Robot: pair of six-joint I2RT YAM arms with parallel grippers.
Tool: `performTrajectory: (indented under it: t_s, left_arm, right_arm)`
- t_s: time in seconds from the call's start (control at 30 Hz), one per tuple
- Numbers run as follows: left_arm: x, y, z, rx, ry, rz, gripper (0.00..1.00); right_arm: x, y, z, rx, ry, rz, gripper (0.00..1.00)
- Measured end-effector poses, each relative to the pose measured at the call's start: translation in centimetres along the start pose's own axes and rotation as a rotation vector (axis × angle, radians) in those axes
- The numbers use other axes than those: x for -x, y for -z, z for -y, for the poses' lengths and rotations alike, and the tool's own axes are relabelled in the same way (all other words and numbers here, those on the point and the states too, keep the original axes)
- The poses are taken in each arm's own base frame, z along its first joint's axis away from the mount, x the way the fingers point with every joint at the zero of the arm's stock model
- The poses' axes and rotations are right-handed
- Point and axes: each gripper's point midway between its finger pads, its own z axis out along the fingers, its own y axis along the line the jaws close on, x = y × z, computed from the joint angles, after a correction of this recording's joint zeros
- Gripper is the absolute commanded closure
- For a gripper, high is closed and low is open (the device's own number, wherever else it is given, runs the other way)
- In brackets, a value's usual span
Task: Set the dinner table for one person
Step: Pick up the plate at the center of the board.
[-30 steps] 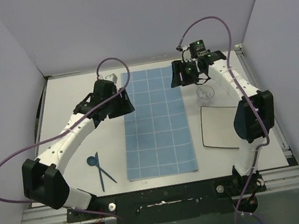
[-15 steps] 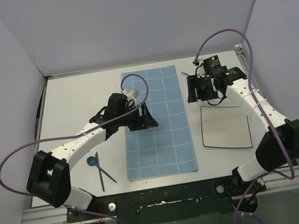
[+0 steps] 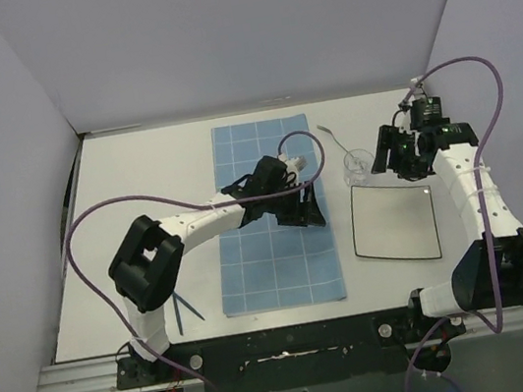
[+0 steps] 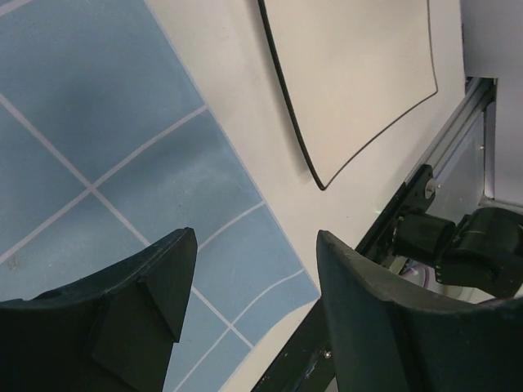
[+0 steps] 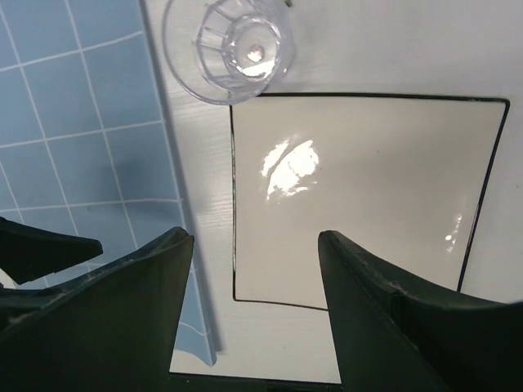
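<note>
My left arm lay stretched far across to the right, elbow folded back near its base, left gripper [image 3: 306, 211] tipped downward, fingers [image 4: 155, 286] parted and empty. My right arm reached forward, right gripper [image 3: 398, 156] angled down-left, jaws wide apart, holding nothing.

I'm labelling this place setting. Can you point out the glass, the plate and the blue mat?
glass [image 5: 237, 49], right wrist view, on its clear bottom seen from above.
plate [image 5: 359, 212], right wrist view, on its bare white middle.
blue mat [image 3: 278, 268], top view, on its uncovered near part.
</note>
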Motion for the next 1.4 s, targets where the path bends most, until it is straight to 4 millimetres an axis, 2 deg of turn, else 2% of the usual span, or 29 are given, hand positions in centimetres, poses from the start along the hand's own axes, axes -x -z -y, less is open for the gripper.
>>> performTrajectory:
  t_s: [0.17,0.3,0.53,0.57,0.6,0.63,0.67,0.7,0.83,0.93,1.27,1.4]
  left_arm:
    - [-0.5,-2.3,-0.6,0.024,0.001,-0.045,0.42]
    - [0.6,-3.7,-0.1,0.016,-0.022,-0.046,0.42]
    - [2.5,-5.9,1.0,-0.009,-0.052,-0.048,0.42]
    - [2.6,-6.3,1.1,-0.016,-0.055,-0.054,0.42]
    - [2.7,-6.6,1.1,-0.017,-0.057,-0.06,0.42]
    - [2.6,-7.0,1.0,-0.018,-0.058,-0.069,0.42]
    - [2.5,-7.4,1.0,-0.019,-0.06,-0.078,0.42]
    - [2.4,-7.6,0.9,-0.017,-0.06,-0.085,0.42]
    - [1.4,-8.9,0.7,-0.024,-0.06,-0.132,0.42]
    - [0.8,-9.5,0.6,-0.024,-0.063,-0.158,0.42]
    - [1.0,-11.4,1.6,-0.038,-0.102,-0.189,0.38]
    - [0.7,-12.5,1.3,-0.033,-0.108,-0.207,0.38]
  right_arm:
    - [-1.7,-0.9,2.9,-0.012,-0.104,-0.054,0.36]
    - [-2.9,-1.3,4.7,-0.014,-0.178,-0.086,0.36]
    - [-3.2,-0.9,6.1,-0.02,-0.249,-0.059,0.4]
    - [-3.3,-0.8,6.3,-0.024,-0.26,-0.055,0.43]
    - [-3.3,-0.7,6.7,-0.029,-0.275,-0.049,0.51]
    - [-3.4,-0.7,7.1,-0.036,-0.291,-0.043,0.65]
    - [-3.4,-0.6,7.6,-0.044,-0.31,-0.036,0.89]
    - [-3.5,-0.6,7.9,-0.051,-0.323,-0.033,1.0]
    - [-3.7,-0.4,9.0,-0.074,-0.394,-0.022,1.0]
    - [-3.6,-0.4,9.0,-0.073,-0.406,-0.019,1.0]
    - [-3.8,-1.1,9.1,-0.077,-0.431,-0.039,1.0]
    - [-3.9,-1.4,9.2,-0.076,-0.433,-0.036,1.0]
